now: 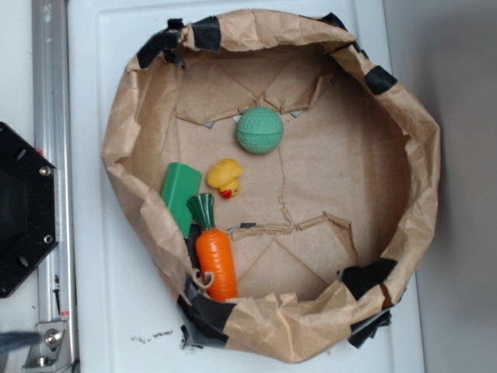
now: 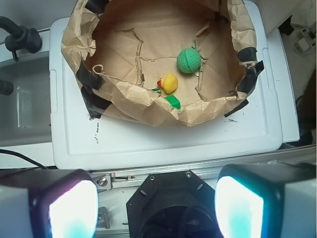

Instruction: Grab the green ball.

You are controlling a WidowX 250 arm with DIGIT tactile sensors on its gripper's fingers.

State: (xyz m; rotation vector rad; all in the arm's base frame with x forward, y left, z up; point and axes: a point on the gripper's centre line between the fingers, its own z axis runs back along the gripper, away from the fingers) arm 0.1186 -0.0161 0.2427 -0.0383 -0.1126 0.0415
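Observation:
The green ball (image 1: 259, 130), mint-green and dimpled, lies on the floor of a brown paper basin (image 1: 419, 148), toward its far side. It also shows in the wrist view (image 2: 188, 60). My gripper (image 2: 156, 208) is open and empty. It is high above the robot's black base (image 2: 171, 206), well short of the basin and far from the ball. Its two glowing white pads (image 2: 73, 210) stand wide apart at the bottom of the wrist view. The gripper does not show in the exterior view.
A yellow rubber duck (image 1: 224, 176), a dark green block (image 1: 180, 194) and an orange toy carrot (image 1: 216, 263) lie in the basin left of the ball. The basin sits on a white lid (image 2: 163, 141). A metal rail (image 1: 48, 116) and the black base (image 1: 23, 210) are beside it.

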